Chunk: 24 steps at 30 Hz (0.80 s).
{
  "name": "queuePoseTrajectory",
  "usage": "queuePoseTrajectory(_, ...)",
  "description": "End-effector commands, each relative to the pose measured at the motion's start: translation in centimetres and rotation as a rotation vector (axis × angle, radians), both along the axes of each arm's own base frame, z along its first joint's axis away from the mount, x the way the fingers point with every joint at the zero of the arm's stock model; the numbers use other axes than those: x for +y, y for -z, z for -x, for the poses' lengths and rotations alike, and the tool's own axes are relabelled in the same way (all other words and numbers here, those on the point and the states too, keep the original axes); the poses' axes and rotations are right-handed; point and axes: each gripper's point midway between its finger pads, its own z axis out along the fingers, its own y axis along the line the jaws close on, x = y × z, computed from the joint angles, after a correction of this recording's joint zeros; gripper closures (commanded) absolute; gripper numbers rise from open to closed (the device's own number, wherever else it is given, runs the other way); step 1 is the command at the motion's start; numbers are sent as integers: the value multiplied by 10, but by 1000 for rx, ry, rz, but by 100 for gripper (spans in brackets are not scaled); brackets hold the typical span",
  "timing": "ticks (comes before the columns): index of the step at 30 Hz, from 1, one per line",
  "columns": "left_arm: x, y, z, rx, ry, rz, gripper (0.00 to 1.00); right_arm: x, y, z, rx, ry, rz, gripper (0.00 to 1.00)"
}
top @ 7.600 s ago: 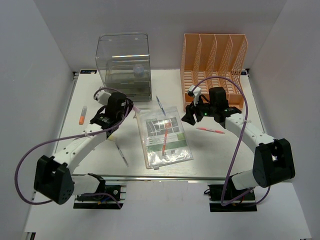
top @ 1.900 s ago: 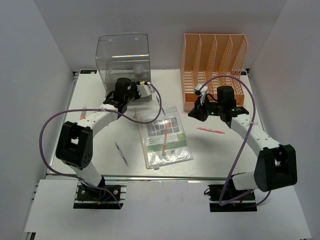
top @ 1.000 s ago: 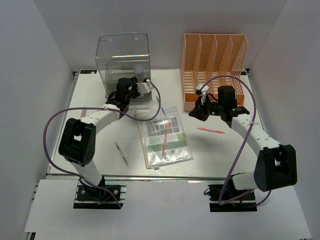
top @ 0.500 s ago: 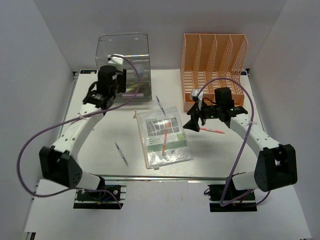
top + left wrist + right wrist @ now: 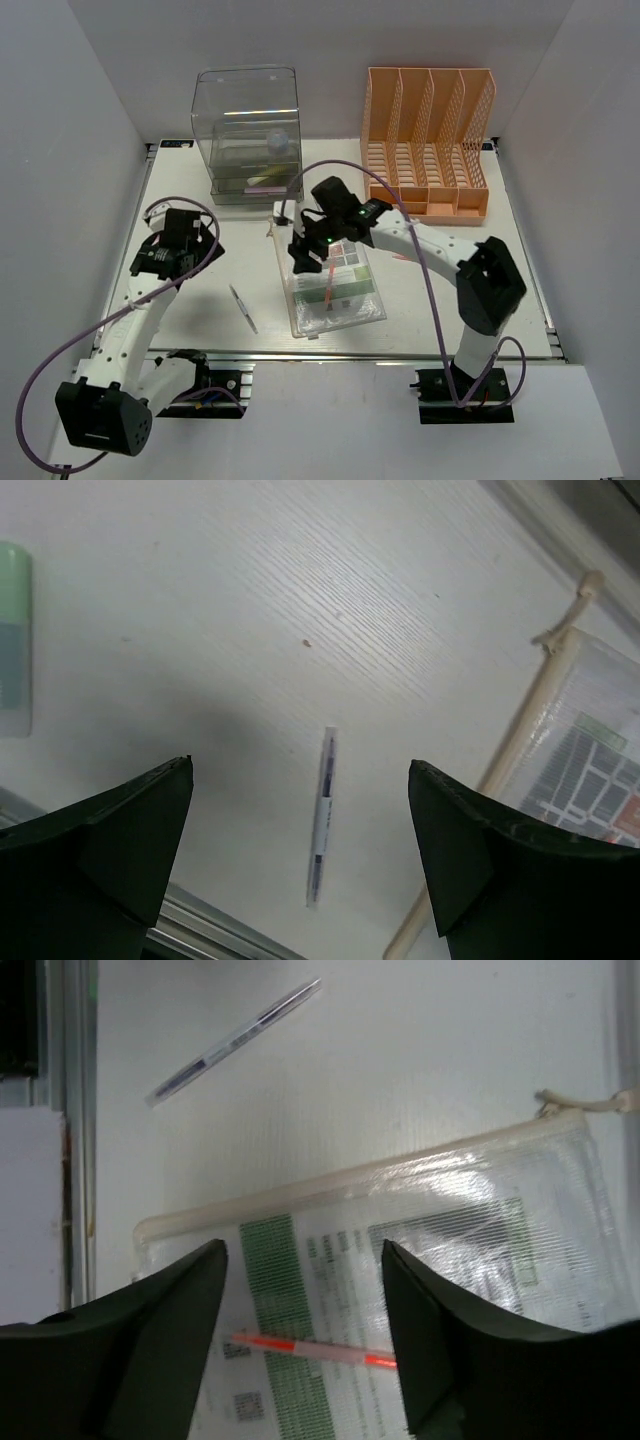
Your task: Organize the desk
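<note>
The white desk point(image 5: 450, 290) holds a clear zip pouch point(image 5: 335, 290) of papers with a red pen point(image 5: 328, 287) lying on it. My right gripper point(image 5: 306, 256) hovers open above the pouch's far end. In the right wrist view the red pen point(image 5: 320, 1348) lies between and beyond the open fingers point(image 5: 150, 1350), untouched. My left gripper point(image 5: 160, 256) is open over the left side of the desk. In the left wrist view a blue pen point(image 5: 320, 830) lies on the bare surface below the gap, and the pouch point(image 5: 590, 760) is at the right.
A clear drawer box point(image 5: 248, 130) stands at the back left and an orange file rack point(image 5: 425, 130) at the back right. The blue pen point(image 5: 243, 308) lies near the front rail. A pale green object point(image 5: 12, 630) shows at the left wrist view's edge.
My left arm has pulled back from the drawer box to the left front and opened wider. My right arm has swung left from the file rack to over the pouch.
</note>
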Motion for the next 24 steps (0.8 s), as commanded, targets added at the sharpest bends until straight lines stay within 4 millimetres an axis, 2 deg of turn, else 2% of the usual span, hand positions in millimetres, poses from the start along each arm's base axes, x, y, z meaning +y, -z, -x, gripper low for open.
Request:
queuePoseTrajectory(1, 27, 1, 14, 15, -167, -23, 2, 16, -19, -27, 29, 138, -6, 34)
queuePoseTrajectory(3, 39, 8, 19, 84, -213, -61, 2, 25, -15, -29, 67, 159, -24, 56)
queuePoseTrajectory(4, 54, 4, 20, 87, -265, -108, 2, 26, -13, -27, 86, 157, -25, 64)
queuePoseTrajectory(5, 63, 6, 25, 115, -305, -132, 2, 28, -11, -25, 104, 160, -31, 77)
queuePoseTrajectory(6, 71, 12, 26, 151, -339, -159, 2, 28, -8, -24, 115, 163, -30, 100)
queuePoseTrajectory(7, 84, 14, 29, 170, -386, -186, 3, 22, 2, -22, 139, 170, -19, 100)
queuePoseTrajectory(10, 104, 28, 30, 239, -437, -229, 5, 16, 8, -25, 117, 201, -5, 100)
queuePoseTrajectory(13, 115, 42, 29, 284, -466, -206, 7, 5, -7, -35, 72, 239, -21, 76)
queuePoseTrajectory(14, 126, 43, 30, 300, -499, -218, 9, -2, -18, -36, 54, 252, -42, 62)
queuePoseTrajectory(15, 129, 47, 29, 314, -503, -213, 9, -7, -25, -43, 31, 270, -70, 59)
queuePoseTrajectory(16, 132, 54, 27, 352, -480, -217, 9, -11, -39, -43, 9, 275, -102, 55)
queuePoseTrajectory(18, 142, 55, 28, 395, -509, -213, 9, -24, -43, -50, 3, 303, -121, 54)
queuePoseTrajectory(20, 150, 62, 26, 436, -522, -199, 8, -29, -53, -52, 0, 304, -150, 54)
queuePoseTrajectory(21, 152, 64, 26, 448, -525, -190, 8, -37, -53, -61, 1, 328, -151, 54)
queuePoseTrajectory(24, 160, 75, 24, 487, -526, -154, 6, -48, -55, -69, 20, 346, -165, 54)
